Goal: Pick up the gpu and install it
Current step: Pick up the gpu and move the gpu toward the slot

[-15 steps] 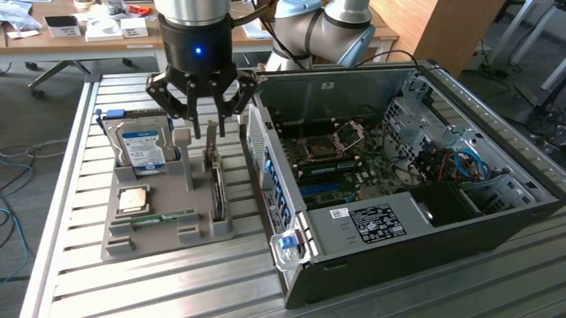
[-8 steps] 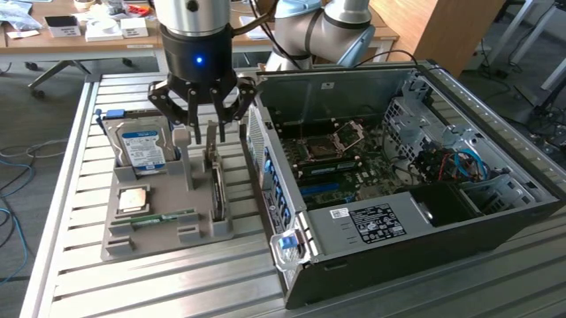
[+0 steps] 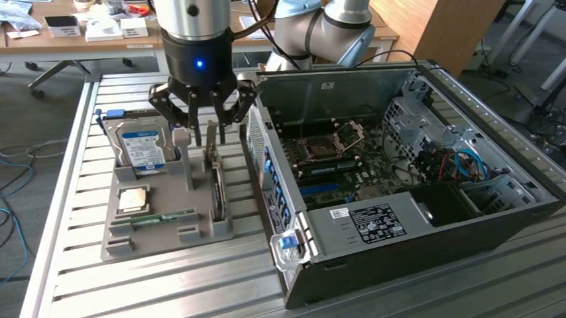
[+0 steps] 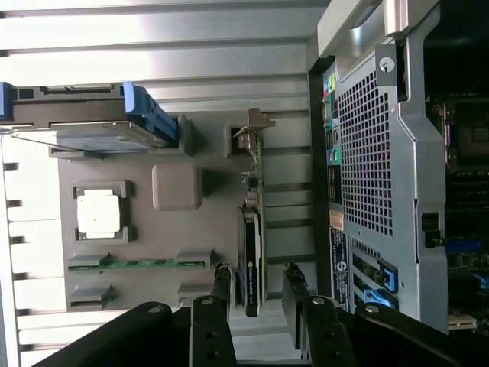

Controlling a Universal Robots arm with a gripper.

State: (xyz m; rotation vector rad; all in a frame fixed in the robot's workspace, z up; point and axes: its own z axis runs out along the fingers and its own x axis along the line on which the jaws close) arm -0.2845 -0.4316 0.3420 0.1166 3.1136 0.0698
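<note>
The gpu stands edgewise in the gray holder; fingers apart, seemingly straddling its top.

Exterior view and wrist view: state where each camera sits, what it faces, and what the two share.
Exterior view: off the arm, raised, looking down on the parts tray and open computer case; shows the arm and open hand above the gpu.
Wrist view: on the wrist, looking down past the hand; its fingers show either side of the gpu.
Shared: hand, gpu, hard drive, tray, case.
</note>
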